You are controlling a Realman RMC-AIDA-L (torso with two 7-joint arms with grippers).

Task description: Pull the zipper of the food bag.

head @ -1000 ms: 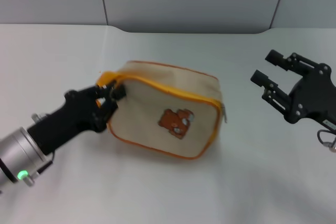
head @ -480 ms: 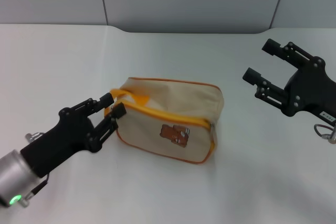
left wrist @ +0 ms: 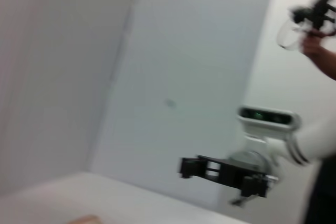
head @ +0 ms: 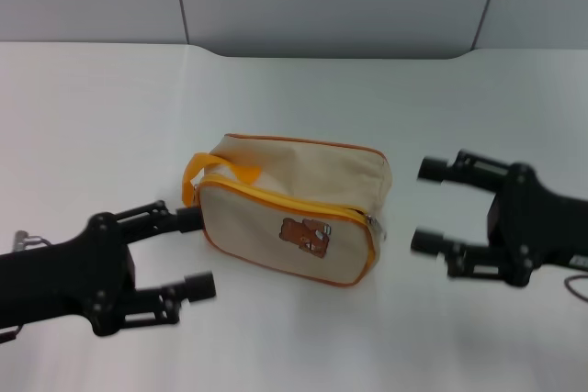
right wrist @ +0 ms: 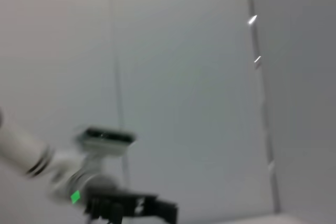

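The bag (head: 292, 215) is seen standing upright near the middle of the worktop (head: 92, 117), bear picture (head: 305, 234) turned toward the robot's edge. Compared with half a second ago, its place and pose are barely altered; a full second ago it was tipped back, and now it is settled on its base.

The loop handle (head: 213, 172) is now left free at the bag's left end. It was pinched by the left gripper (head: 194, 252) a second ago; now that gripper is found drawn back toward the near left corner, apart from the bag, fingers (head: 180, 218) spread wide with nothing between them. One finger tip lies just beside the bag's left end wall; whether it touches cannot be told.

The zipper (head: 371, 221) is made out as a small silvery tab at the bag's right end, where the orange-yellow tape turns the corner. It is untouched.

The right gripper (head: 424, 206) has been brought down and inward from the far right edge, where it was held half a second ago. It is now level with the bag's right end, near the zipper but clear of it, fingers (head: 443, 170) held apart and pointed at the bag.

In the left wrist view the right gripper (left wrist: 189, 167) is caught across the worktop, fingers parted. In the right wrist view only the left arm (right wrist: 100, 184) is picked up, low in the picture.
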